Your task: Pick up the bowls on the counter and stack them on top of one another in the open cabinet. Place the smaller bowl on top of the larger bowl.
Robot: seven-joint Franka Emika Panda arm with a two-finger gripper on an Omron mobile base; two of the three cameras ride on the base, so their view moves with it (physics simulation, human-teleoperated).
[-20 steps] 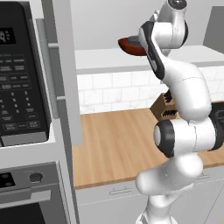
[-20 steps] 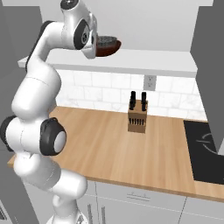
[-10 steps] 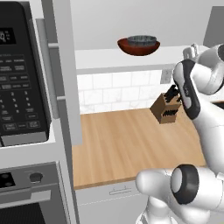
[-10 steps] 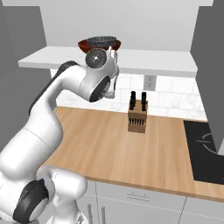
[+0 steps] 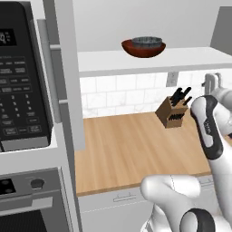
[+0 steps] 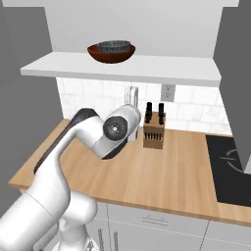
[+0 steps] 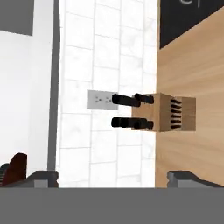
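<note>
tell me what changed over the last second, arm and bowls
The arm came down from the cabinet shelf and folded low over the counter; the gripper, open and empty, now faces the knife block. It has let go of the bowls. The smaller bowl stays nested in the larger bowl on the shelf. The knife block has not moved.

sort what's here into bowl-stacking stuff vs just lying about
Job:
brown bowl on the cabinet shelf
grey bowl nested in it
counter
gripper, open, holding nothing

Lying about:
knife block
microwave
wall outlet
cooktop
</note>
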